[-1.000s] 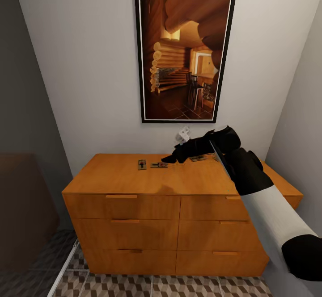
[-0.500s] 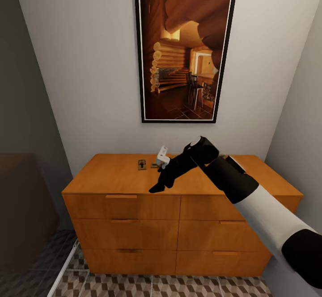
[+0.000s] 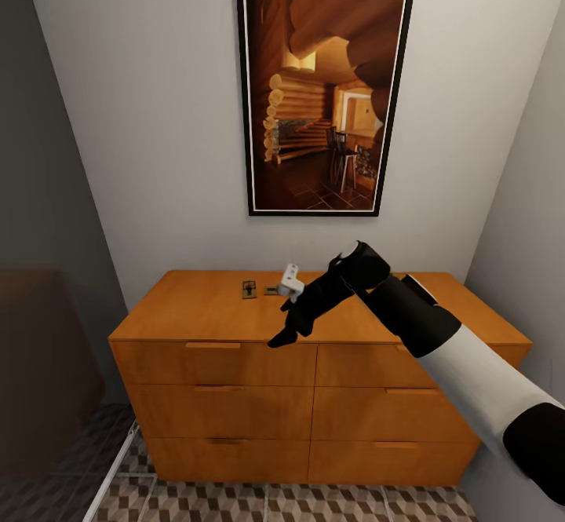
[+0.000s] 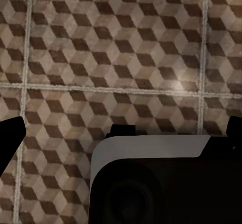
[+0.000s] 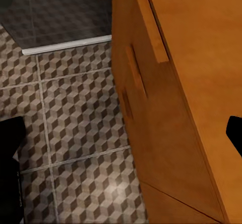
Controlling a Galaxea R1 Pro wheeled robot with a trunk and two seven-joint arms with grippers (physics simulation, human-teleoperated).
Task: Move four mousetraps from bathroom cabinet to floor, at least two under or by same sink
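The right arm reaches across the cabinet (image 3: 235, 310) from the robot's right, and the right gripper (image 3: 281, 337) hangs at the front edge of the flat top, tilted down toward the drawer fronts. Its wrist camera looks past that edge at the slim drawer handles (image 5: 149, 24) and the cube-patterned bathroom floor (image 5: 75, 123) below, which fits a claw poised over the edge, perhaps to drop or sweep something down, though that is only a guess. The two dark fingertips sit at opposite borders of the right wrist view with bare floor and cabinet between them, so the claw is spread wide and pinches nothing.

One mousetrap (image 3: 249, 290) lies flat on the cabinet top toward the back, near the wall under the framed picture (image 3: 326, 94). It is a tiny brown wooden board with dark metal parts across it, its long side pointing away from the front. Just beside it, a second mousetrap (image 3: 271, 291) peeks out next to the white block on the arm's wrist; too little shows to tell more. No trap is visible on the tiles.

The left gripper (image 4: 121, 133) points straight down at the tiled floor, its dark fingertips at the two side edges of its own view, spread apart and empty, apparently parked while the right arm works
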